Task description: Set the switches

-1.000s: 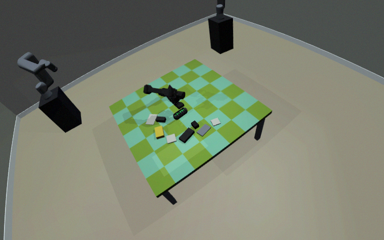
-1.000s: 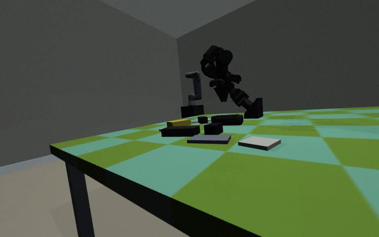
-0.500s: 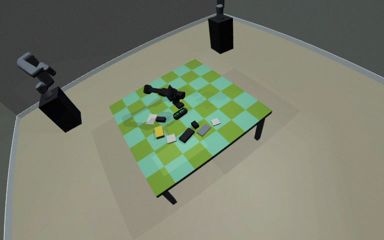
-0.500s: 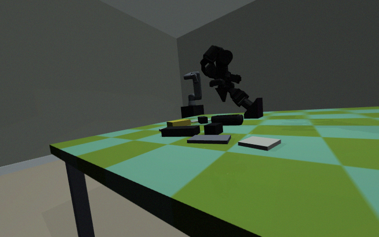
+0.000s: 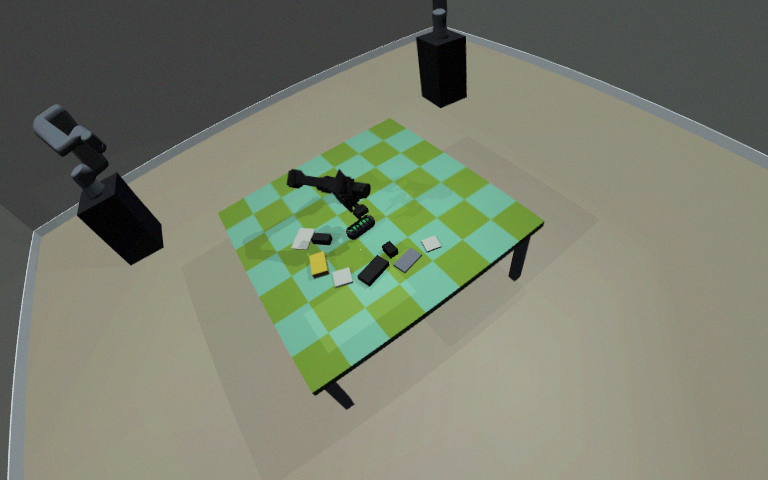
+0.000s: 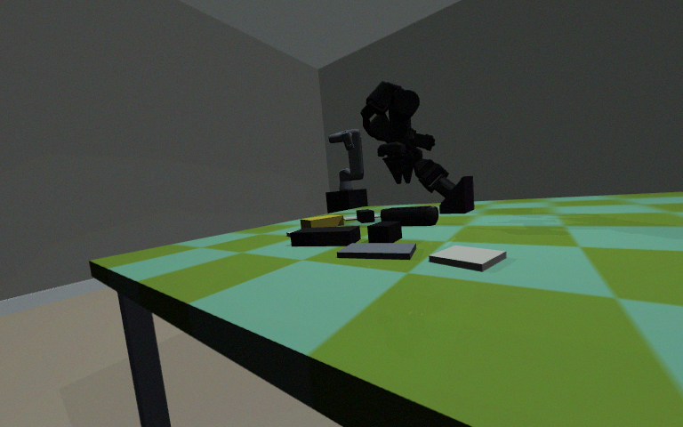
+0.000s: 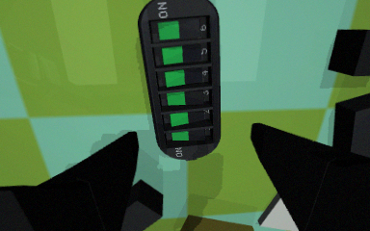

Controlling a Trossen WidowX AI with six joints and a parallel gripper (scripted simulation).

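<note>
The dark grey controller unit [image 5: 363, 228] [image 6: 408, 215] [image 7: 187, 89] sits on the bench with its six switches facing up. In the wrist view the green ends are on the left, beside the ON marks, and the numbers are on the right. Which end of each switch is pressed down is too fine to tell. The label on the underside is hidden. My gripper [image 5: 360, 211] [image 6: 403, 181] [image 7: 195, 135] is open and empty, above the unit near its switch 1 end. In the wrist view its fingertips stand left and right of that end, not touching it.
A yellow block [image 5: 318, 263] [image 6: 321, 221], a long black box [image 5: 373, 270] [image 6: 325, 235], a small black block [image 5: 389, 249] [image 6: 384, 231], a grey plate [image 5: 407, 259] [image 6: 376, 250] and a pale tile [image 5: 431, 243] [image 6: 467, 255] lie nearby. Another black block [image 5: 321, 238] lies beside a white plate [image 5: 302, 238].
</note>
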